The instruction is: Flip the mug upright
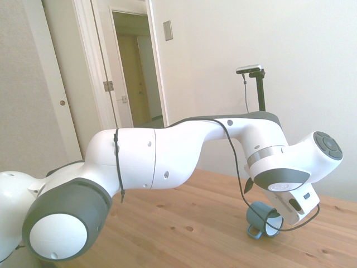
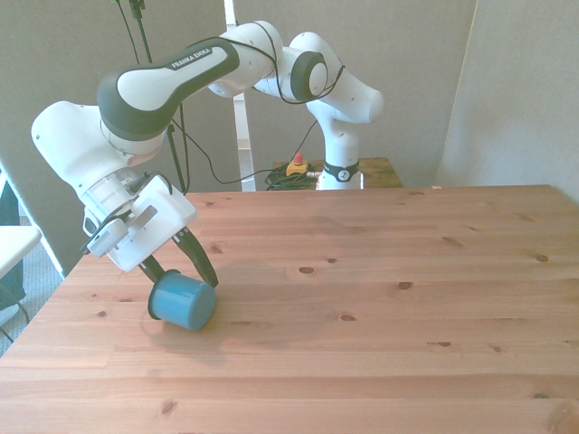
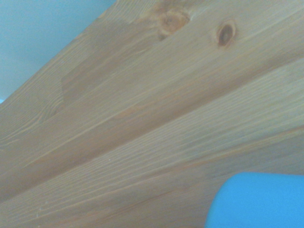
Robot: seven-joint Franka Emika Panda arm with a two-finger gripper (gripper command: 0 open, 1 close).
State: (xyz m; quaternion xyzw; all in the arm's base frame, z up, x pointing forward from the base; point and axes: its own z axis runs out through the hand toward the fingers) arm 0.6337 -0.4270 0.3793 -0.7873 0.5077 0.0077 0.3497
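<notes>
Lying tilted between fingers (image 2: 176, 262) — mug (image 2: 182, 301)

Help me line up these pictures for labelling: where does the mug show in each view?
Side view: the mug is at lower right, tilted, under the wrist, handle toward the camera.
Front view: the mug is at lower left, between the jaws of the gripper.
Wrist view: a blue patch, probably the mug, blurred.
Shared landmark: the table, under the mug in every view.
</notes>
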